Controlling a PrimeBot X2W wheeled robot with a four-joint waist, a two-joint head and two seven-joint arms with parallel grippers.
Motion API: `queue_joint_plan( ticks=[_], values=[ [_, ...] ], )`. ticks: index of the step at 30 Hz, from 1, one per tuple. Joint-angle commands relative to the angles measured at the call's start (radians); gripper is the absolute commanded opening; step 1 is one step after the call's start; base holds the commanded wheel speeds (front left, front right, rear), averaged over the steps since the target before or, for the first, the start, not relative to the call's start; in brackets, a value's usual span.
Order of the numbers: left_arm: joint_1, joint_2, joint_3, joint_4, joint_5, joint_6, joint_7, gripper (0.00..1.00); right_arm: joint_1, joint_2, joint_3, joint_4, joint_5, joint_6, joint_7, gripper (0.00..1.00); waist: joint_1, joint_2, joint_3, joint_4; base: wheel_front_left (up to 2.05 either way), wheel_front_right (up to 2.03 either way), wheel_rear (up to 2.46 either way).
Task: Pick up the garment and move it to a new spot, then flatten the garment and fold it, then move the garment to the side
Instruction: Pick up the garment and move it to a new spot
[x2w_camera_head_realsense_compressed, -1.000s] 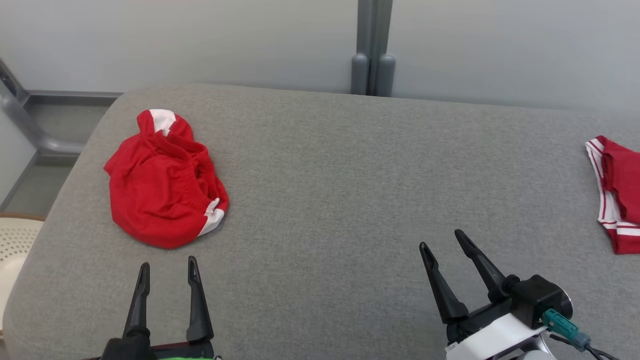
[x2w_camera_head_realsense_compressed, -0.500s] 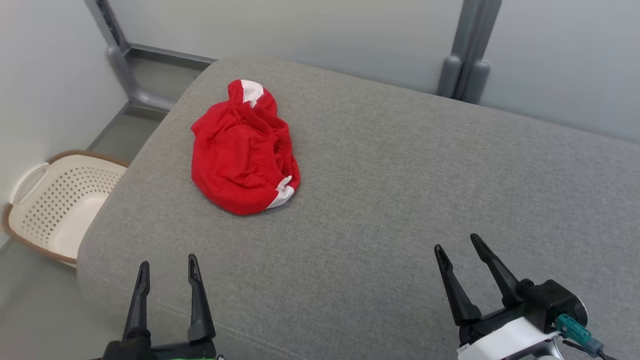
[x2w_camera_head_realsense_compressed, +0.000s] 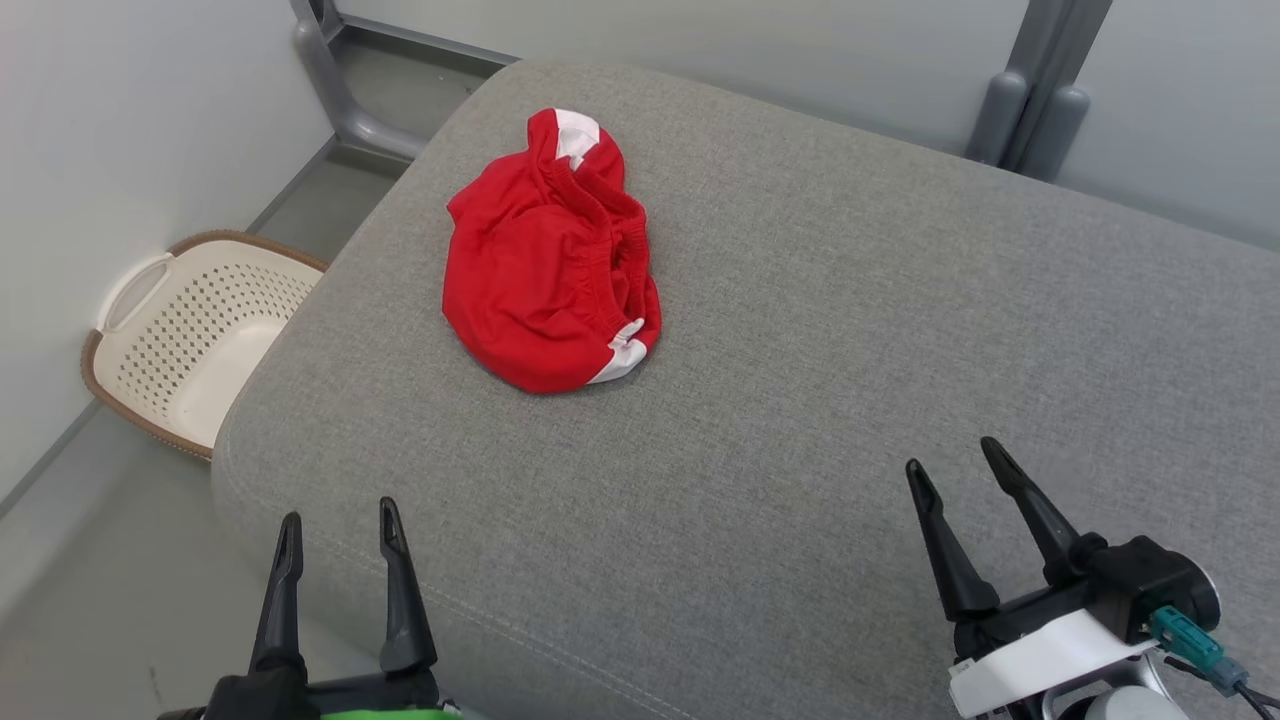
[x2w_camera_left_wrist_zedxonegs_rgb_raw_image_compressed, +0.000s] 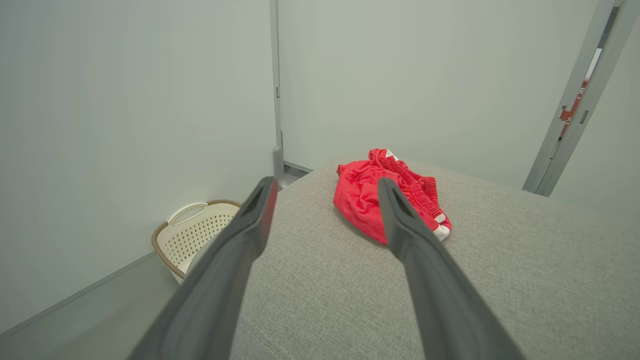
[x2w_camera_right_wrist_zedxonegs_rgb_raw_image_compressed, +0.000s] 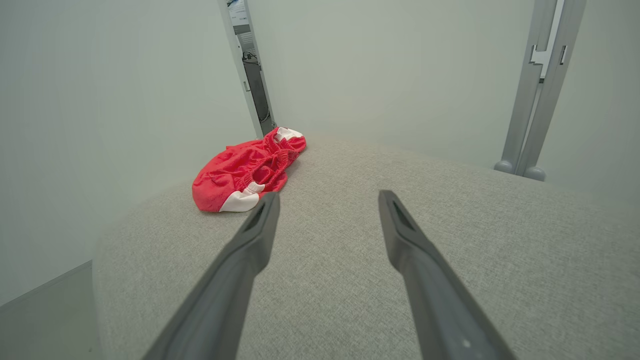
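Garment (x2w_camera_head_realsense_compressed: 545, 260): red with white patches, crumpled into a loose heap, gathered waistband bunched along one side. It lies on the grey padded surface (x2w_camera_head_realsense_compressed: 820, 330), toward the far left corner and close to the left edge. Nothing touches it but the cloth beneath.

My left gripper (x2w_camera_head_realsense_compressed: 340, 512): low left in the head view, hanging over the near left edge of the surface. Fingers spread wide, nothing between them. Well short of the garment. Along the left wrist view the red heap sits ahead, one finger crossing in front of part of it.

My right gripper (x2w_camera_head_realsense_compressed: 952, 455): low right in the head view, above the near right part of the surface. Fingers spread wide too, holding nothing, leaning a little leftward. Well apart from the garment, which in the right wrist view lies ahead and off to the left of both fingers.

Basket (x2w_camera_head_realsense_compressed: 185, 330): cream, perforated, brown rim, on the floor just beside the left end of the surface, near the pale wall (x2w_camera_head_realsense_compressed: 120, 120).

Grey post (x2w_camera_head_realsense_compressed: 1030, 110): upright behind the far edge
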Motion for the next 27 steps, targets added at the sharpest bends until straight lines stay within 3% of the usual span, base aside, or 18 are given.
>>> queue_joint_plan(
  ticks=[1,8,12,21,27],
  values=[
    [-0.031,0.000,-0.002,0.001,-0.007,-0.008,0.000,1.00,-0.008,-0.012,-0.012,-0.009,-0.010,-0.002,-0.003,1.00,0.0000,0.0000,0.032,0.007,0.00,0.00,0.00],
    [-0.177,0.000,-0.003,-0.013,-0.006,-0.020,0.000,1.00,-0.042,-0.077,-0.032,-0.036,-0.022,-0.002,-0.003,1.00,0.0000,0.0000,0.162,-0.023,0.00,0.00,0.00],
    [-0.320,0.001,0.013,0.053,-0.039,-0.060,0.000,1.00,-0.067,-0.123,-0.040,-0.051,-0.024,-0.002,-0.003,1.00,0.0000,0.0000,0.236,-0.043,0.00,0.00,0.00],
    [-0.724,0.025,0.075,0.407,-0.071,-0.165,0.006,1.00,-0.132,-0.212,-0.047,-0.085,-0.024,-0.002,-0.003,1.00,0.0000,0.0000,0.381,-0.112,0.00,0.00,0.00],
    [-0.998,0.074,0.103,0.665,-0.117,-0.213,0.134,1.00,-0.164,-0.253,-0.071,-0.119,-0.021,-0.002,-0.003,1.00,0.0000,0.0000,0.461,-0.158,0.00,0.00,0.00]
  ],
)
